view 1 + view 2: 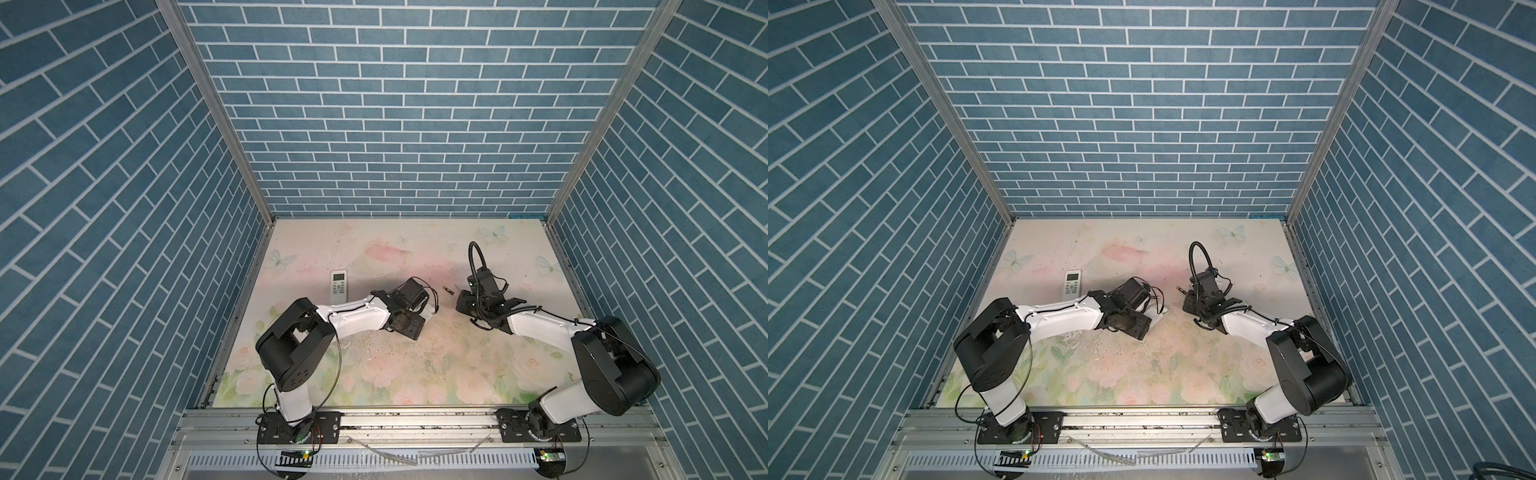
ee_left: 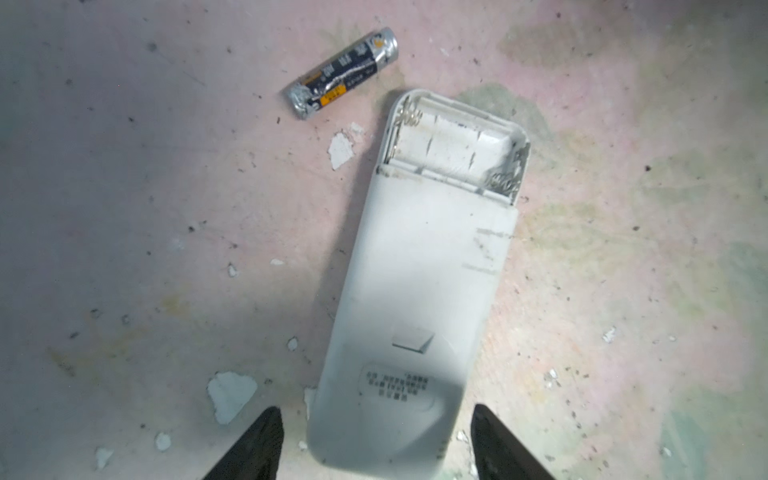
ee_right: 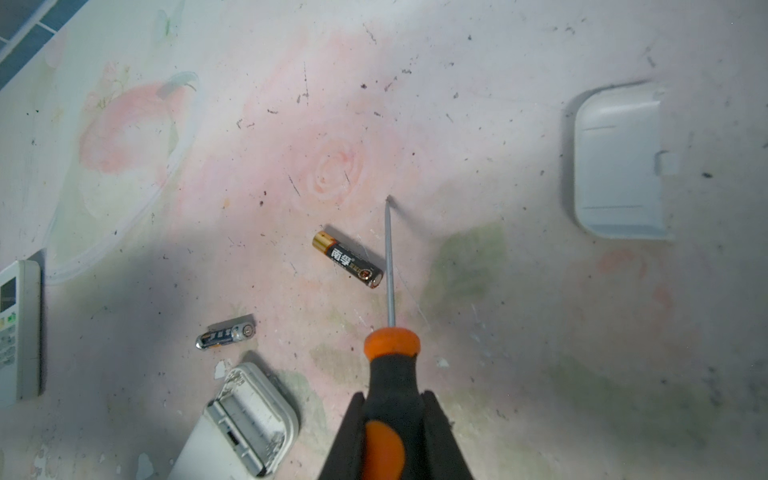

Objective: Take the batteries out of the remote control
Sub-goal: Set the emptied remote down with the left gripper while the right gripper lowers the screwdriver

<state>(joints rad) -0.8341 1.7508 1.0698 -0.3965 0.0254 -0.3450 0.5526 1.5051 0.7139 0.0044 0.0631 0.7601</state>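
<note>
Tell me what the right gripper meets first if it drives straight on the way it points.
Probably the table mat: the screwdriver held in the right gripper leads, its tip seemingly almost on the surface. The gold-ended battery lies beside the shaft, not ahead. Depth is unclear.

We're looking at the white remote (image 2: 415, 291) lying face down, its bay gaping empty, scuffed battery (image 2: 343, 72) lying just beside it, gold-capped battery (image 3: 348, 259) lying farther off.

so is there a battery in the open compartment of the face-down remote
No, the compartment shows only bare springs; one battery lies beside the remote.
</note>
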